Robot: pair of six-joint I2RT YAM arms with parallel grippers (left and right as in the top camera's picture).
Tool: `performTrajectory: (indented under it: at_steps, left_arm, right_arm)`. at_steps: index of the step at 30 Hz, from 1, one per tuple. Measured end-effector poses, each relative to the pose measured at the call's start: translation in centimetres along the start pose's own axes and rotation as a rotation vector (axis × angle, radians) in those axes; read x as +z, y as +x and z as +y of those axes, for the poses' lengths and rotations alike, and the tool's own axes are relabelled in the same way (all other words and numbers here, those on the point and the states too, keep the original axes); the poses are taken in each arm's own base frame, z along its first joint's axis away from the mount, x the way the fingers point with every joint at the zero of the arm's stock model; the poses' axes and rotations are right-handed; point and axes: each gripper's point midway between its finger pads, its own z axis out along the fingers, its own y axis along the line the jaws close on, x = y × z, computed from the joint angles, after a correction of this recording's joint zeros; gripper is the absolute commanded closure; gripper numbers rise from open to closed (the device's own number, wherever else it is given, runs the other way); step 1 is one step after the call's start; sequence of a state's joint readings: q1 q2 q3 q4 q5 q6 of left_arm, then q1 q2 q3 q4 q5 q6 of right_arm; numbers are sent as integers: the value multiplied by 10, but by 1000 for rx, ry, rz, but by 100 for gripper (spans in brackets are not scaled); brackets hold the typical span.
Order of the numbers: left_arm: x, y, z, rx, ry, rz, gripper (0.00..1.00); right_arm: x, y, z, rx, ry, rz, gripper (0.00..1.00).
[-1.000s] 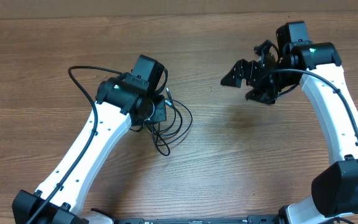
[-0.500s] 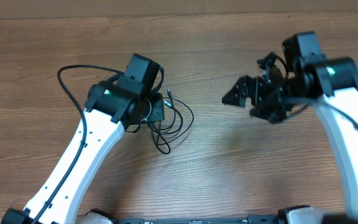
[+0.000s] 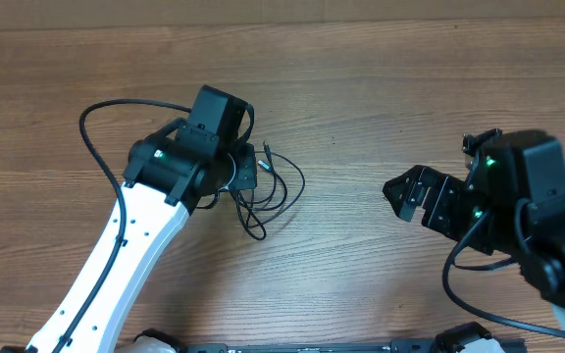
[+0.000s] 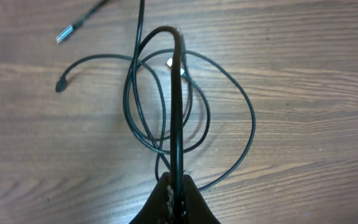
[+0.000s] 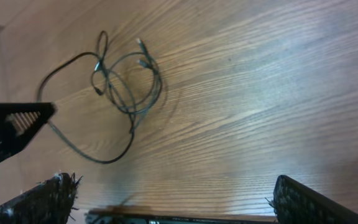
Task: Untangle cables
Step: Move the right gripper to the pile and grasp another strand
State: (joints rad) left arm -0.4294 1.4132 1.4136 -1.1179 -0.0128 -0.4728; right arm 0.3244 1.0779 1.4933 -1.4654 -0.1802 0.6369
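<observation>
Wooden table (image 3: 361,98), two tangled cables (image 4: 178,99)

Bright, even light falls throughout, with a pale glare streaking the table (image 5: 247,118) in the right wrist view.

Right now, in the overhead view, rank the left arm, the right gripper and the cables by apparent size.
Largest: left arm.
Then right gripper, then cables.
</observation>
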Motion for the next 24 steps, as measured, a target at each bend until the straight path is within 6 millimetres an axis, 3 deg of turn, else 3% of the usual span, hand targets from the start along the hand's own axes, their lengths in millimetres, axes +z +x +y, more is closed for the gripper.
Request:
performTrajectory:
  at_steps: [4, 7, 11, 18, 20, 21, 24]
  left_arm:
    - [-14, -9, -7, 67, 46, -65, 96]
    - [-32, -13, -16, 131, 108, -122, 96]
    - [-60, -15, -24, 184, 176, -204, 96]
    - [-94, -22, -40, 220, 290, -315, 96]
    - [-97, -24, -44, 224, 313, -328, 96]
    - [-97, -24, -45, 226, 319, -331, 96]
    - [-98, -25, -47, 231, 330, -333, 96]
  right_arm:
    - [38, 5, 1, 56, -29, 40, 0]
    - [81, 8, 16, 64, -124, 103, 0]
    - [122, 15, 44, 44, -302, 170, 3]
    - [167, 34, 77, 42, -415, 280, 23]
    - [182, 42, 81, 41, -403, 318, 30]
    - [191, 47, 81, 42, -389, 339, 38]
    - [214, 64, 75, 51, -330, 399, 75]
